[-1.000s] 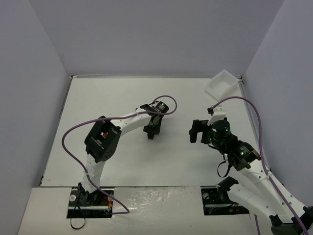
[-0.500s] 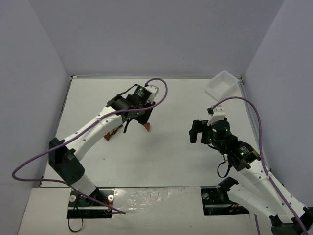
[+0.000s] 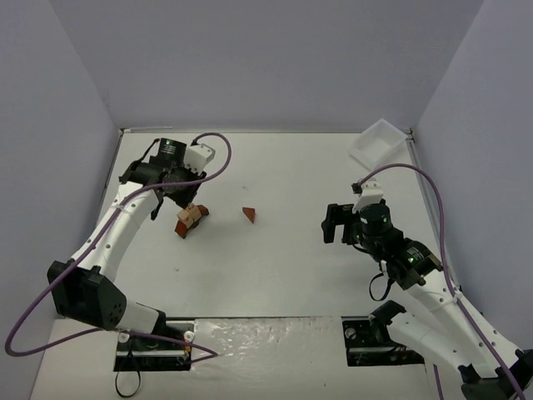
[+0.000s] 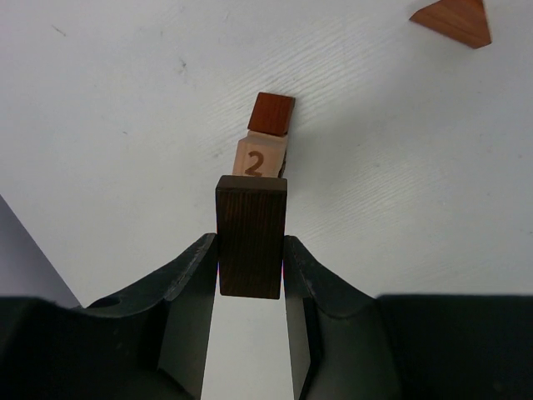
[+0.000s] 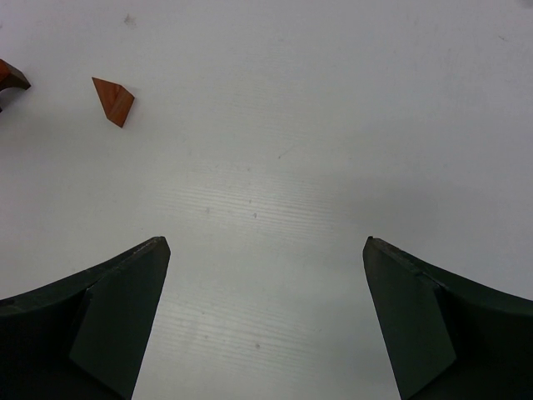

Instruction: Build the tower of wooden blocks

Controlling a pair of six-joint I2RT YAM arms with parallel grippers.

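The left end effector (image 4: 251,268) has swung left across the surface (image 3: 283,275) to the tower (image 4: 260,154), clamped on a dark brown block (image 4: 251,237); placing looks imminent; the red-brown wedge (image 3: 249,215) lies apart; the right end effector (image 5: 266,283) gapes idle.

The dark block (image 4: 251,208) in the left pincer (image 4: 250,246) is bare wood, matt, with fine straight grain down its face. At its twelve o'clock the pale cube (image 4: 255,158) looks sanded smooth, its digit marked in darker brown. The reddish cube (image 4: 272,113) and the wedge (image 4: 454,21) at two o'clock have a faint satin sheen. That pincer and the right pincer (image 5: 265,246) are dull black plastic. The white surface (image 5: 275,167) is matt, finely lined and lightly scuffed. The tray (image 3: 376,142), at one o'clock, looks like smooth white plastic.
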